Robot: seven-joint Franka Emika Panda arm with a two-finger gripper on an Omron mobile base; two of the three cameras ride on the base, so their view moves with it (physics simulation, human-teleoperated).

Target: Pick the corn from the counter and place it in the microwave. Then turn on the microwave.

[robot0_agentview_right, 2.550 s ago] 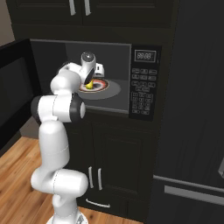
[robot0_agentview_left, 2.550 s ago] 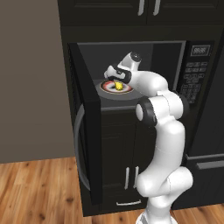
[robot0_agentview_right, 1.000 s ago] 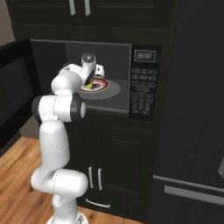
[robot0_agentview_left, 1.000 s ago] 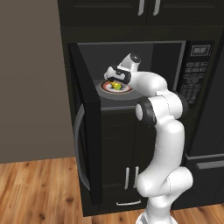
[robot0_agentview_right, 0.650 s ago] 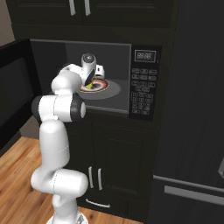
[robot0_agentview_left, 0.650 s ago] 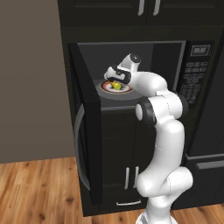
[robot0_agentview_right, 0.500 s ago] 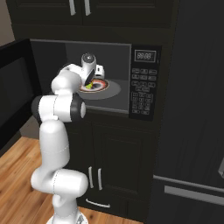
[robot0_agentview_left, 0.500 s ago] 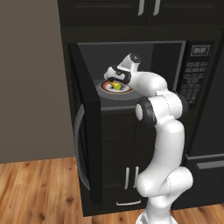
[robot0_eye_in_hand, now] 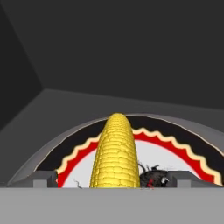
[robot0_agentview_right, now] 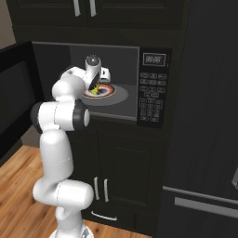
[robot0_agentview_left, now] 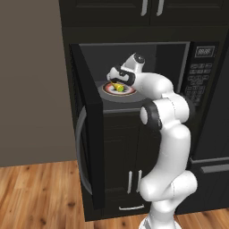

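Gripper (robot0_agentview_left: 117,81) fingers now spread wide, holding nothing; a moment ago they were a touch narrower. Corn (robot0_eye_in_hand: 113,153) lies released on the turntable plate (robot0_eye_in_hand: 192,151) inside the microwave (robot0_agentview_right: 153,88), at 6 o'clock in hand view between the tips. Placement looks done; next likely retreat, shut door (robot0_agentview_left: 87,134), press keypad (robot0_agentview_right: 151,100).

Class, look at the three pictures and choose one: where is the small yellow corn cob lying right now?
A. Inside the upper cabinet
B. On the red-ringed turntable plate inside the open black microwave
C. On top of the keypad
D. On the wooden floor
B: the small yellow corn cob lies on the red-ringed turntable plate inside the open black microwave, between the gripper's open jaws.
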